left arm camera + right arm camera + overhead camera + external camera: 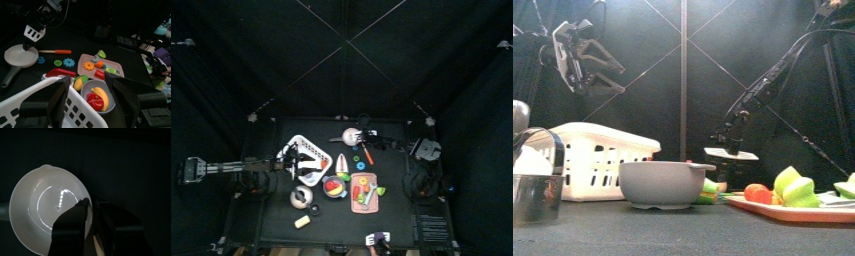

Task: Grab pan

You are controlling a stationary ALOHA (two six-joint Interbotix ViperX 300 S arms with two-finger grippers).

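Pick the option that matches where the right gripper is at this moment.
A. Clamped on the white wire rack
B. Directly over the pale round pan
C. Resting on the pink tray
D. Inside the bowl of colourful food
B: in the right wrist view the right gripper hangs just above the pan, its jaws nearly together over the pan's rim, and the left wrist view shows the same arm poised above the pale disc.

Black curtains (251,60) enclose a small black table (271,205).
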